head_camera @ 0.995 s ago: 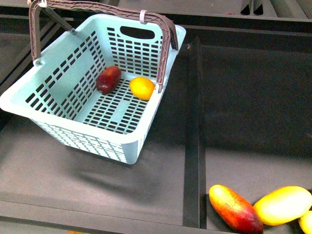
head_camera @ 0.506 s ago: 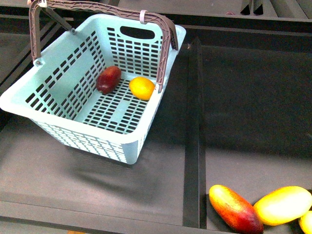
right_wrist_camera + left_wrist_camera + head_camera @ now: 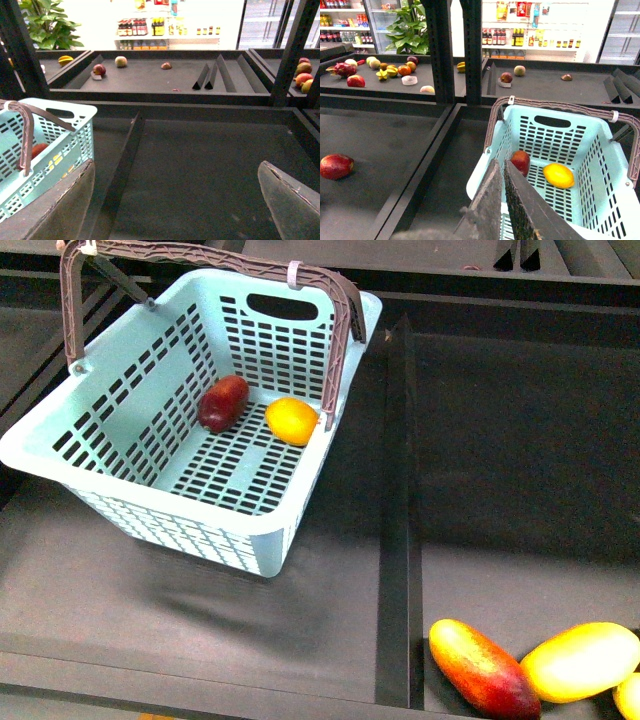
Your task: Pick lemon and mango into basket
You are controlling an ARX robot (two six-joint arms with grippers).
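- Dark matte shelf surface [image 3: 500, 440], black raised divider [image 3: 398, 520] splitting it into two bays; store shelving with bottles and a leafy plant far behind in the wrist views.
- One basket [image 3: 130, 515], light teal plastic, slotted walls and floor, oval cut-out in the end wall, ribbed brown swing handle [image 3: 200, 255] up. Sits in the left bay.
- One mango [image 3: 223, 403], dark maroon-red, elongated, smooth, lying on the basket floor near the far wall.
- One lemon [image 3: 291, 421], yellow-orange, smooth oval, on the basket floor just beside the mango, close to the right wall; gap between them.
- Right bay, near edge: three loose fruits — one red-and-orange mango [image 3: 483, 668], one bright yellow mango [image 3: 578, 661] touching it, one yellow fruit [image 3: 630, 695] cut off at the corner.
- Left gripper [image 3: 503, 200]: two dark rough-textured fingers pressed together, nothing between, above the basket's near rim.
- Right gripper [image 3: 175, 200]: fingers spread wide, empty, over the bare right bay.
- Neither arm in front view.
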